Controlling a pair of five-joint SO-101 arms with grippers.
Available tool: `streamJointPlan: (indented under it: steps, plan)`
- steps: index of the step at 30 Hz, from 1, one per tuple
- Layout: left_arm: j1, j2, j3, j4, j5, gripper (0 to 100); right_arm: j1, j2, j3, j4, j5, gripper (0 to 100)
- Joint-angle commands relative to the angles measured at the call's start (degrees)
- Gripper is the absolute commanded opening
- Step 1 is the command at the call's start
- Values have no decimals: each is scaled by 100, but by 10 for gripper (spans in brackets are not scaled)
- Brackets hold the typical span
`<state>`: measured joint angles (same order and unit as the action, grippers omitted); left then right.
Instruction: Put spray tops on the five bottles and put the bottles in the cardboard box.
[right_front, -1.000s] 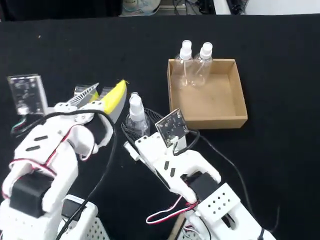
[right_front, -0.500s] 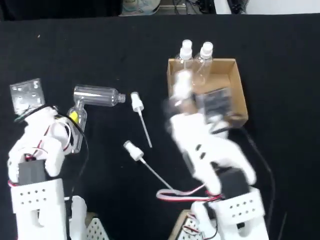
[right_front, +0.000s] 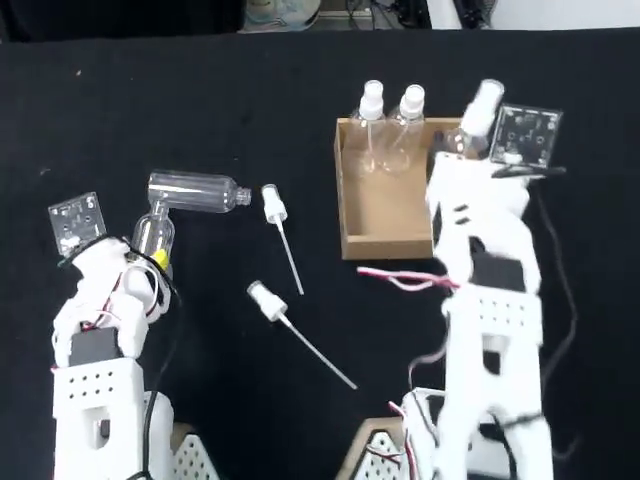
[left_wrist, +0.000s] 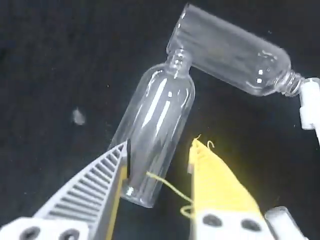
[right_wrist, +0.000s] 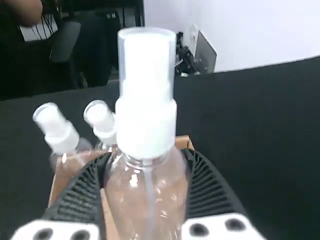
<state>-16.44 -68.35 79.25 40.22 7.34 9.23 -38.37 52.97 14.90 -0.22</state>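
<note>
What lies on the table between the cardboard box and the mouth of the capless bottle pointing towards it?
One loose spray top with its thin tube, close to the bottle mouth; the high view shows it.

Two capped bottles (right_front: 372, 135) stand upright inside the cardboard box (right_front: 388, 212).

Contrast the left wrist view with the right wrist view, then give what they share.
Left only: the left claw open around an uncapped clear plastic bottle, a second uncapped bottle by its neck. Right only: the right claw shut on a capped clear bottle, two capped bottles in the brown cardboard box. Shared: the black table.
</note>
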Motion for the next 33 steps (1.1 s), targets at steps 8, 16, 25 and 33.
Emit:
streamJointPlan:
  steps: [8, 16, 25, 33]
  plan:
    - [-75, -70, 119, -387, 79, 192, 281, 1745, -66, -2365, 18, 11]
    - [-40, -70, 215, -422, 79, 192, 440, 2738, -66, -3297, 18, 11]
    - [-40, -70, 207, -422, 79, 192, 396, 3873, -66, -4985, 18, 11]
    - [-40, -70, 198, -422, 79, 192, 404, 4831, -690, -5222, 18, 11]
